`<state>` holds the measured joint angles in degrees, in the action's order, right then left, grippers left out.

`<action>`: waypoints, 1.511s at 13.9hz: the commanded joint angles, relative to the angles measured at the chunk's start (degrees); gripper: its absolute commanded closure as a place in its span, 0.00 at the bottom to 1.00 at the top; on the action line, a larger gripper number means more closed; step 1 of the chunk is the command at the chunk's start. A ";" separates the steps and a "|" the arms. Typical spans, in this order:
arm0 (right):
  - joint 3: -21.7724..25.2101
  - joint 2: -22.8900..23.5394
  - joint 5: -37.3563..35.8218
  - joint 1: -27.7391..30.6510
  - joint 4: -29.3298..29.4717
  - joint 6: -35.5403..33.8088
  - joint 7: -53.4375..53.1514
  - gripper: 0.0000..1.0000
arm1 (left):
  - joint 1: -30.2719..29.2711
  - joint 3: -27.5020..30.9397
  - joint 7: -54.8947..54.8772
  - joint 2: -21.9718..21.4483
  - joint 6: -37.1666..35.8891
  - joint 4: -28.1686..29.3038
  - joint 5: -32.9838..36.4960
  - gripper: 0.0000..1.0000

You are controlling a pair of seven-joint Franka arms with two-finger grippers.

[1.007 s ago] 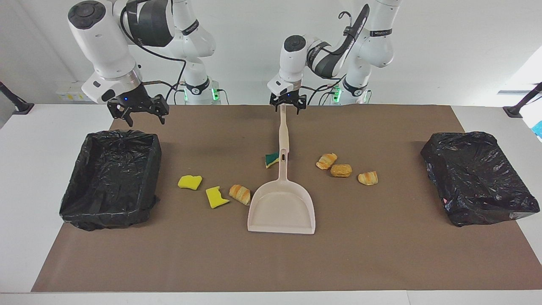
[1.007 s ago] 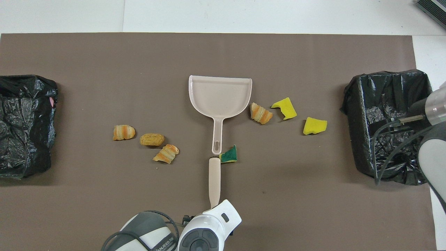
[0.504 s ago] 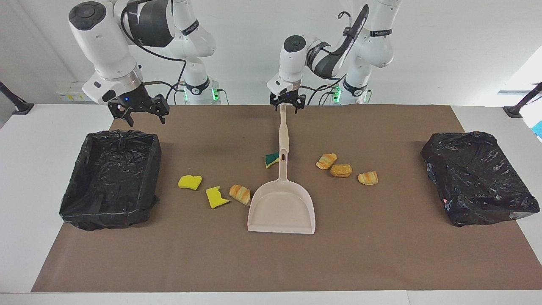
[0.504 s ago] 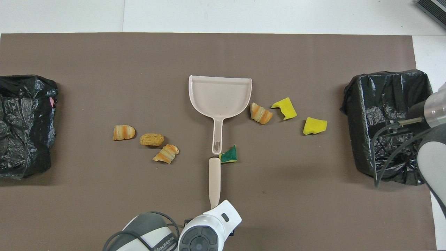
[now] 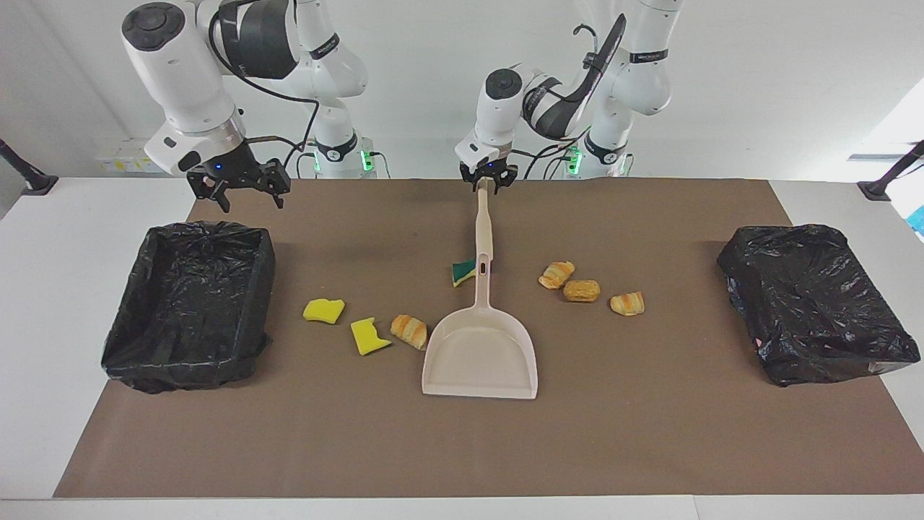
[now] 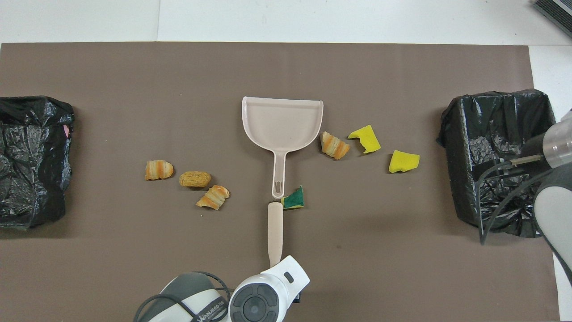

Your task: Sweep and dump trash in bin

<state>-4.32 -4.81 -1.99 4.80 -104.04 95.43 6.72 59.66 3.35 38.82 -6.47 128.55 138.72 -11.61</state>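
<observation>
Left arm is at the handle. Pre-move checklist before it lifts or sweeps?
1. Left hand closing on the robot-side end of the beige handle: ok.
2. Right hand open, waiting in the air by the robot-side rim of the black-lined bin, out of the sweep path: ok.
3. Dustpan flat on the mat and empty: ok.
4. Green-faced sponge clear of the handles: not ok, it lies against the dustpan's handle and may get dragged.
5. Bristle end of the beige handle: cannot tell, no bristles in view.
</observation>
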 commanded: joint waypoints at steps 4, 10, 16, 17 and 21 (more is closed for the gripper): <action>-0.51 -0.56 -0.91 0.04 -0.47 1.34 -1.00 0.00 | -0.50 1.92 -0.24 0.05 -8.73 -2.84 -1.05 1.00; -2.01 5.41 3.12 -4.61 2.44 9.15 -6.07 0.00 | -14.98 1.84 -1.11 0.23 -11.39 -3.02 4.13 1.00; -1.92 15.60 -0.28 -20.51 4.37 21.36 -32.87 0.00 | -25.46 1.84 -2.87 -0.56 -16.47 -7.92 8.36 1.00; -1.92 17.45 -2.56 -23.40 4.46 23.38 -36.56 0.00 | -25.64 1.84 -2.87 -0.56 -19.80 -11.16 8.36 1.00; -1.74 25.79 -7.66 -31.50 6.82 29.81 -49.14 0.00 | -28.54 2.01 -4.44 0.05 -24.93 -19.62 8.36 1.00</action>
<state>-6.40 16.42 -7.01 -24.67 -100.73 123.76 -38.11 32.82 5.82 35.78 -7.10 105.79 122.22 -3.99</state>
